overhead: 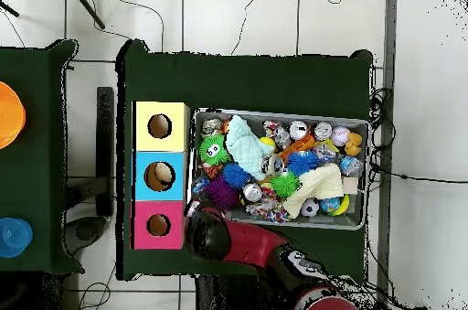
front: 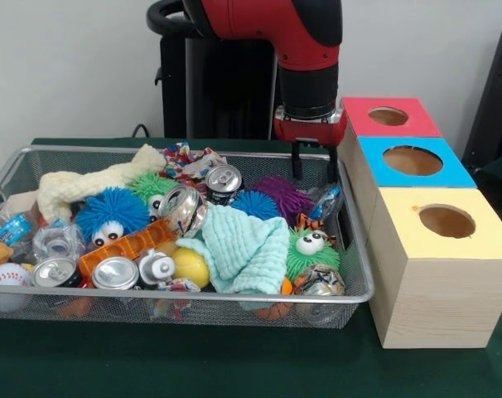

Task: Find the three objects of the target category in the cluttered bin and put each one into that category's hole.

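Note:
A wire mesh bin (front: pixel 234 296) (overhead: pixel 367 169) holds a jumble: several drink cans such as one at the back (front: pixel 224 177) and one at the front (front: pixel 116 273), a blue fuzzy ball with eyes (front: pixel 110 214), a green one (front: pixel 311 249), a purple one (front: pixel 282 195), a mint cloth (front: pixel 247 245) and a yellow ball (front: pixel 190 267). Beside the bin stand a red box (front: pixel 388 116) (overhead: pixel 158 225), a blue box (front: pixel 412 160) (overhead: pixel 160 176) and a yellow box (front: pixel 446 221) (overhead: pixel 160 126), each with a round hole on top. My gripper (front: pixel 314 163) hangs open and empty over the bin's far corner beside the red box. From overhead, the arm (overhead: pixel 228 238) hides it.
A cream knotted cloth (front: pixel 85 184), an orange plastic piece (front: pixel 127 245) and a baseball (front: pixel 9 278) lie in the bin's left half. The boxes form a wall along one short side of the bin. On a second table sit an orange object (overhead: pixel 7 114) and a blue one (overhead: pixel 11 236).

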Robot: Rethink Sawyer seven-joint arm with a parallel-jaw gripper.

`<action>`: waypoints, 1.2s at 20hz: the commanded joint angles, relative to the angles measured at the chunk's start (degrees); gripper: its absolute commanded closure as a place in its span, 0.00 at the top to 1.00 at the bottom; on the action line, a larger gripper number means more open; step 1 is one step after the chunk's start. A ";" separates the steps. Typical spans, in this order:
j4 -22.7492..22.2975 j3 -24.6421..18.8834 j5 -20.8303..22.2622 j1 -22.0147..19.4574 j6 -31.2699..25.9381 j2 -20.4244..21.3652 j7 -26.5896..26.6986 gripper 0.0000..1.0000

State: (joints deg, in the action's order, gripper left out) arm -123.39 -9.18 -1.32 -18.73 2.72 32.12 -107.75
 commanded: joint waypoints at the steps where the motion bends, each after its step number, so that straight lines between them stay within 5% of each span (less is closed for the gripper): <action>1: 4.51 -2.32 -2.71 1.29 4.48 -3.21 -12.08 1.00; 18: 6.76 -2.58 -2.55 0.66 1.70 -3.06 -9.84 1.00; 24: 12.72 -0.13 -3.08 2.40 -9.42 -3.65 -4.51 1.00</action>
State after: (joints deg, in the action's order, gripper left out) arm -122.12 -8.85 -1.31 -18.34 1.92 31.66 -107.75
